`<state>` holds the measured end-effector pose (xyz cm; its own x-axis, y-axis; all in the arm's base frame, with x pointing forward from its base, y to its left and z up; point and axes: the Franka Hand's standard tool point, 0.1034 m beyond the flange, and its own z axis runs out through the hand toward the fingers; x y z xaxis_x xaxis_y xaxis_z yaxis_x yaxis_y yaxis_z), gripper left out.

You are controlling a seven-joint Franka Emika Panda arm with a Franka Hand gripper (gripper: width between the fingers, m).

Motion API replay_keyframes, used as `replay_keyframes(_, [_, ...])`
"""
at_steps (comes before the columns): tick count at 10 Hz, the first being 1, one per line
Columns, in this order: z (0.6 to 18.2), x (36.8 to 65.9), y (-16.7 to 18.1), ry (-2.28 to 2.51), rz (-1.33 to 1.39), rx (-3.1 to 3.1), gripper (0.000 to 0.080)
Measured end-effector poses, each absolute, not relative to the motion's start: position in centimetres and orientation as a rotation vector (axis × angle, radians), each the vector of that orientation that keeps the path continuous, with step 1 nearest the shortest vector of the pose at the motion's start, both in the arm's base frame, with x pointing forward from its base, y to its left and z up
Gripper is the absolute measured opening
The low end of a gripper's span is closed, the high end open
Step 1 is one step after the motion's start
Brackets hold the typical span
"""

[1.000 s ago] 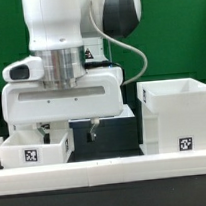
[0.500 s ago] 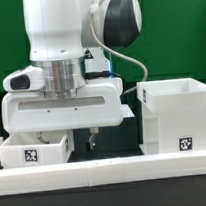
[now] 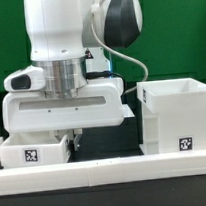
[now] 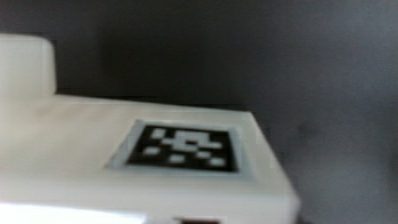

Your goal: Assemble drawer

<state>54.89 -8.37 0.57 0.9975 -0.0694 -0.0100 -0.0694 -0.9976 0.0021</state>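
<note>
Two parts of the drawer show in the exterior view: a small tray box (image 3: 46, 148) at that view's left and a tall case (image 3: 177, 110) at its right, well apart, each with a black-and-white tag (image 3: 32, 154) on its front. A long low white rail (image 3: 107, 173) runs in front of both. The gripper (image 3: 73, 140) hangs low at the small tray box's right wall. The fingers stand nearly closed. The blurred wrist view shows a tag on a white surface, probably the same box.
</note>
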Motion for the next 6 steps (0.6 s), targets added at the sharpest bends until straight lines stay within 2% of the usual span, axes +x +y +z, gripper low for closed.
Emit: replay_keyframes(6, [0.62,54.87,-8.3,-0.096,-0.019,3.138,0.004])
